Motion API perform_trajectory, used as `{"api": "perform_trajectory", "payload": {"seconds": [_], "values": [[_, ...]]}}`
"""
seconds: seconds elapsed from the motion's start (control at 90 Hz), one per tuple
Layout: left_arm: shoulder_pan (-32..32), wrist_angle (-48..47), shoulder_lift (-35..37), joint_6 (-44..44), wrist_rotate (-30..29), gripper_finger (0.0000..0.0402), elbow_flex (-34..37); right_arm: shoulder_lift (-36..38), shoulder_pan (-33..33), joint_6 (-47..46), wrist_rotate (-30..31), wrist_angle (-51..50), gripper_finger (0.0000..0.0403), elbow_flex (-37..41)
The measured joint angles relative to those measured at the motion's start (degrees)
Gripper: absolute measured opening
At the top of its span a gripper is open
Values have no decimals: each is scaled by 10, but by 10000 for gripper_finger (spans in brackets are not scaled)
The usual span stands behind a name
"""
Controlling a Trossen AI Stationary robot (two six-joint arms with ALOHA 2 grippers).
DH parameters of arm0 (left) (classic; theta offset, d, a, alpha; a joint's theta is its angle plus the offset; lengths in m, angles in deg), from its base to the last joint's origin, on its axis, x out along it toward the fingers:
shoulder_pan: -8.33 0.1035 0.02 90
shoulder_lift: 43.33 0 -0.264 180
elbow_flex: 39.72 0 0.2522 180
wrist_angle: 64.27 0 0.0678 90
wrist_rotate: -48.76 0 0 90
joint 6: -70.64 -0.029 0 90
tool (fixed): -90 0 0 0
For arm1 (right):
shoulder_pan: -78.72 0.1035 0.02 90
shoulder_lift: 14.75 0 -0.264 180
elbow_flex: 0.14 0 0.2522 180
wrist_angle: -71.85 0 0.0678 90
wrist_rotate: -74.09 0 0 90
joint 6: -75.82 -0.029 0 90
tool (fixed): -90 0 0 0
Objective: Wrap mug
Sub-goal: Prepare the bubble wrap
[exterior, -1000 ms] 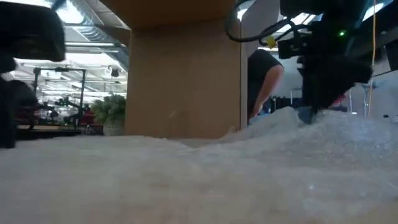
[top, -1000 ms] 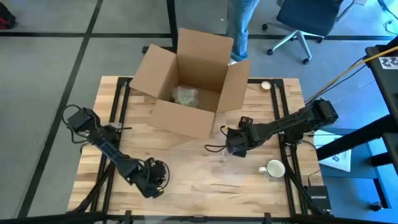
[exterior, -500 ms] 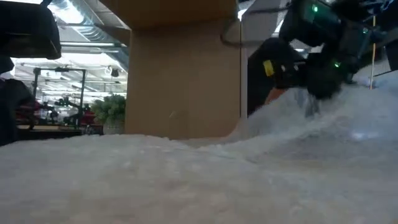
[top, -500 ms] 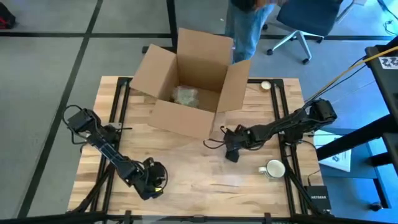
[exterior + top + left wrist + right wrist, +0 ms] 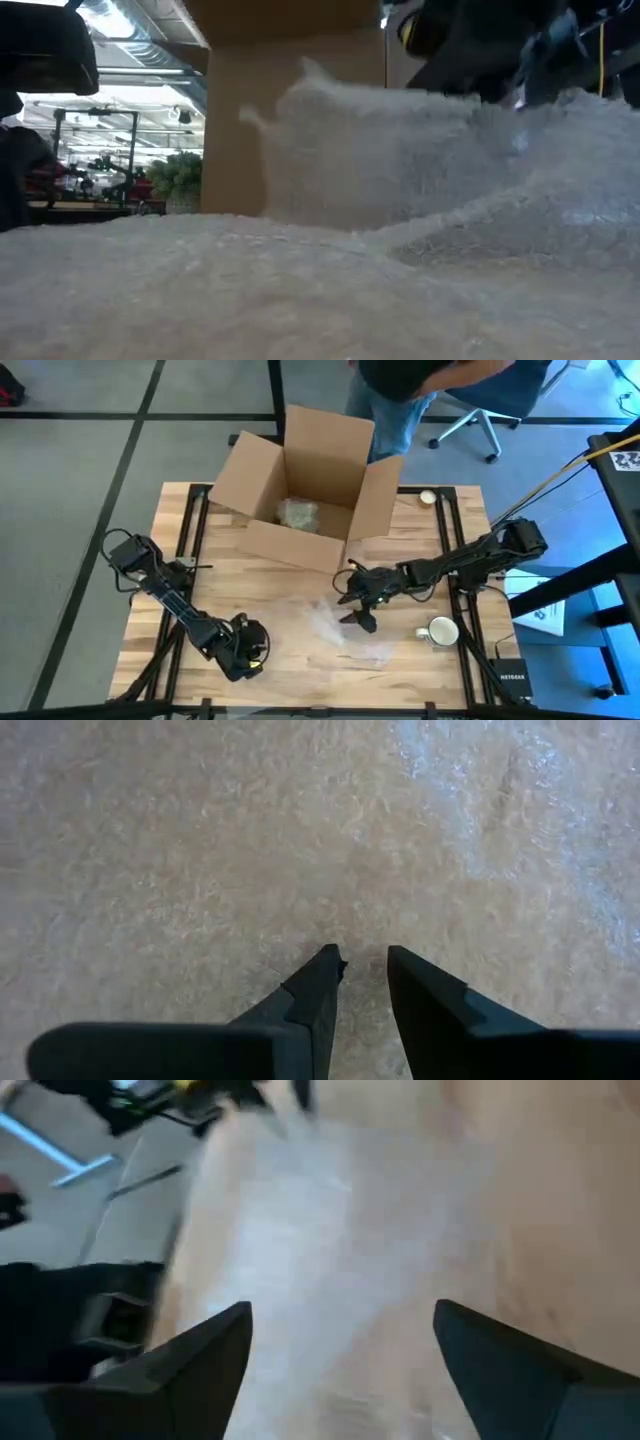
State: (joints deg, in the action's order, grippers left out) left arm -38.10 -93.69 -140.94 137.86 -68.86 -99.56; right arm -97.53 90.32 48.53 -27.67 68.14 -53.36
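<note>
Our right gripper (image 5: 356,610) hangs over the middle of the wooden table (image 5: 290,660), its fingers (image 5: 195,1355) spread wide with nothing between them, as the right wrist view shows. Directly beneath and around it lies the sheet of clear bubble wrap (image 5: 330,625), one portion bunched and standing up off the wood; in the low view that raised fold (image 5: 380,150) rises like a pale wall in front of the cardboard box (image 5: 300,110).

Just beside the gripper, toward the right arm's own base, sits the white mug (image 5: 441,631), upright on bare wood and apart from the wrap, not yet on the sheet. Beyond the gripper, the open cardboard box holds a small crumpled bundle (image 5: 297,513).

Well apart across the table, our left gripper (image 5: 245,648) presses low at the near edge of the sheet, its fingers (image 5: 318,982) nearly closed with only a narrow gap; we judge it is pinning the wrap, though we cannot tell if film is caught between them.

We judge the wrap to be light, limp and springy, prone to slipping and folding back, so best pinched at an edge or corner. The mug looks rigid, smooth and breakable; its handle or rim offers the surest hold.

A person (image 5: 400,390) stands behind the box.
</note>
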Motion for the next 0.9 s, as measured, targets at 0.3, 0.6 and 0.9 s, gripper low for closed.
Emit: {"api": "perform_trajectory", "payload": {"seconds": [0.3, 0.6, 0.9], "values": [[0, 0, 0, 1, 0, 76, 0, 114, 11, 4, 139, -296, 298, 12], [0, 4, 0, 15, -5, 76, 0, -41, 38, 32, 143, -28, 298, 84], [4, 13, 0, 18, 1, 76, 0, -213, 42, 137, 178, 137, 298, 30]]}}
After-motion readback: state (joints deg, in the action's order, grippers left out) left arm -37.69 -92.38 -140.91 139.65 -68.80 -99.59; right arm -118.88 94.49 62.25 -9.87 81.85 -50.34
